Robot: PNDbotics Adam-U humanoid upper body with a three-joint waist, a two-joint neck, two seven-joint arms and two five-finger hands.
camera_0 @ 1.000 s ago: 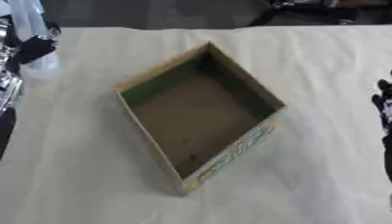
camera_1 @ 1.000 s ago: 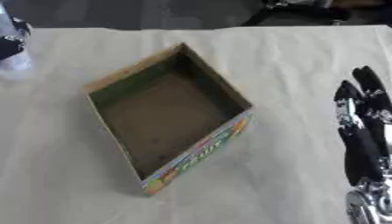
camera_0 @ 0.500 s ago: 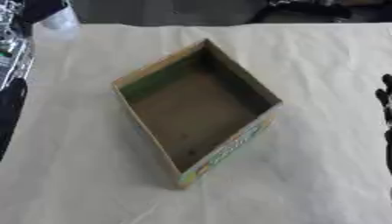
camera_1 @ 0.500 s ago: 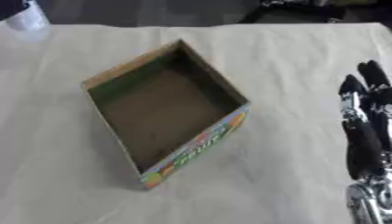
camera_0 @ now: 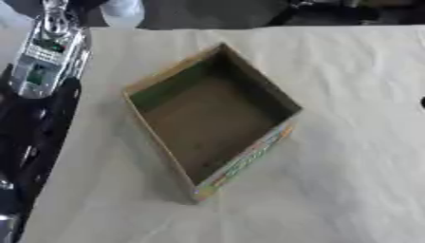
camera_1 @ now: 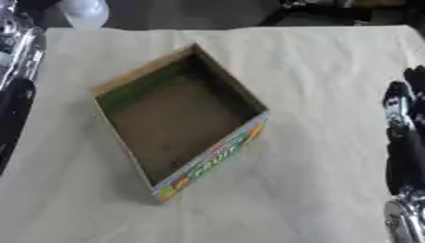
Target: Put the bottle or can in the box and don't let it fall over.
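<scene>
Held up left of box [camera_0: 212, 118], in left hand: bottle [camera_0: 48, 52]

**Pale cloth over a worktop, dark room behind**

A cream cloth [camera_0: 348, 95] covers the worktop [camera_1: 332, 61] from side to side. It lies mostly smooth, with faint creases running across its right half and a few soft folds near the front edge. The light on it is even and dull, and the shadows it carries are soft.

Past the far edge of the cloth the room is dark. A grey floor [camera_0: 207, 14] shows there as a plain band. At the top right, dark legs or stands of some furniture [camera_1: 315, 9] reach down toward the worktop's far edge; what they belong to cannot be made out.
</scene>
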